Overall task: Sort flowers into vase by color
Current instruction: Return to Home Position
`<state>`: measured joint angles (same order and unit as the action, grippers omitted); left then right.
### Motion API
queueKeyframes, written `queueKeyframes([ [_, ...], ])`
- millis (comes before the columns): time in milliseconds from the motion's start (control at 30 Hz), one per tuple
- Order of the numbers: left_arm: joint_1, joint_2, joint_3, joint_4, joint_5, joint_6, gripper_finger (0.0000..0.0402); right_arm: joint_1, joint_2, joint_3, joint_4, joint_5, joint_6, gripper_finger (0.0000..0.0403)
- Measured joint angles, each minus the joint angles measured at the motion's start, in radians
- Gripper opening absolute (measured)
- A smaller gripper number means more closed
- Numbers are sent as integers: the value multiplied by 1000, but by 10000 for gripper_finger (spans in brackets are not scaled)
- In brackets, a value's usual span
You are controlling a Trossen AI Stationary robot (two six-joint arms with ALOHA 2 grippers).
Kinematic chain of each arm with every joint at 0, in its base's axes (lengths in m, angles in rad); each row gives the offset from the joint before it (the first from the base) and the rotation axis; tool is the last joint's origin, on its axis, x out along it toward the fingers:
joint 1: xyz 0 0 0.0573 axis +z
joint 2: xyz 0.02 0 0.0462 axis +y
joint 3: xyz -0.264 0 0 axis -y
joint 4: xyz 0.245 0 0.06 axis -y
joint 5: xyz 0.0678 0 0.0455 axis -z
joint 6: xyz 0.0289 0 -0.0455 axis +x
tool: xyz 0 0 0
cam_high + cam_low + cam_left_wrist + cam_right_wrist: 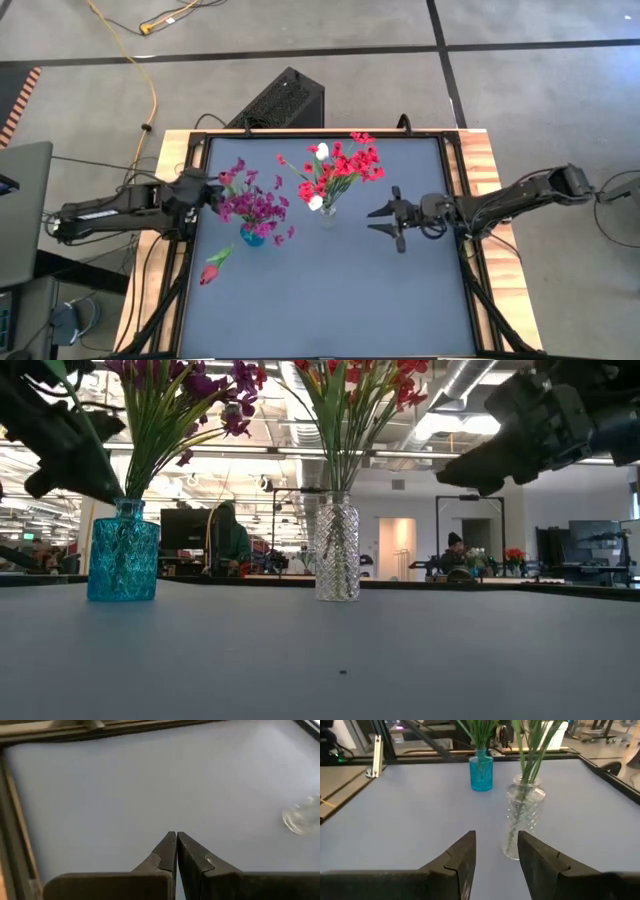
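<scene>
Both arms hang clear of the bouquets. The left hand (212,192) hovers beside the magenta-purple sprigs (252,203), with its 2 fingers pressed together and nothing between them. The right hand (372,220) floats on the other side of the arrangement, near the clear vase (327,214) but not touching it, fingers partly open and holding nothing. On the surface (330,300) the 2 vases stand upright, side by side but apart. The blue vase (252,236) holds the magenta-purple sprigs. The clear vase carries the red blossoms (345,165) with a few white buds (316,202) tucked in among them. With neither hand carrying anything, the step in hand looks like the pull-back to rest, not another pick. A single pink-red tulip (212,269) leans out of the blue vase on the left arm's side, above the surface. So the sorting looks finished. Each arm only needs to fold away from the vases without clipping a stem.
</scene>
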<state>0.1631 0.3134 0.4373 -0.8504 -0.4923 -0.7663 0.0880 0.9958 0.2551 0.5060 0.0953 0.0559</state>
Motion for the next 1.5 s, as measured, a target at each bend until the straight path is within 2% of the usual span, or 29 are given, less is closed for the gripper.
queueKeyframes([
  [100,0,0,-4,7,-65,-41,0,-30,-34,-20,5,-27,0,170],
  [333,0,1,-3,8,-293,-84,0,-70,-91,-40,-4,-75,-26,170],
  [433,0,16,-3,25,-321,-69,0,-80,-115,-53,-6,-77,-31,170],
  [533,0,43,-6,142,-249,55,0,-94,-145,-68,-5,-76,-31,170],
  [667,0,79,-91,440,-105,280,0,-111,-191,-70,-4,-76,-30,170],
  [733,7,87,-122,511,-103,346,0,-112,-219,-70,-6,-76,-30,170],
  [800,27,77,-140,527,-127,355,0,-108,-245,-70,-18,-76,-26,170],
  [867,55,59,-149,540,-105,371,0,-100,-269,-70,-38,-78,-15,170],
  [933,86,44,-159,538,-46,390,0,-90,-291,-70,-66,-83,-5,170],
  [1067,135,7,-194,607,137,433,0,-66,-328,-69,-108,-93,-3,170],
  [1133,153,-19,-215,636,184,455,0,-51,-339,-70,-117,-94,-2,170],
  [1333,174,-137,-244,624,263,473,0,-12,-377,-69,-181,-96,-3,170],
  [1500,174,-272,-283,600,265,477,0,-8,-407,-80,-205,-43,-22,167],
])
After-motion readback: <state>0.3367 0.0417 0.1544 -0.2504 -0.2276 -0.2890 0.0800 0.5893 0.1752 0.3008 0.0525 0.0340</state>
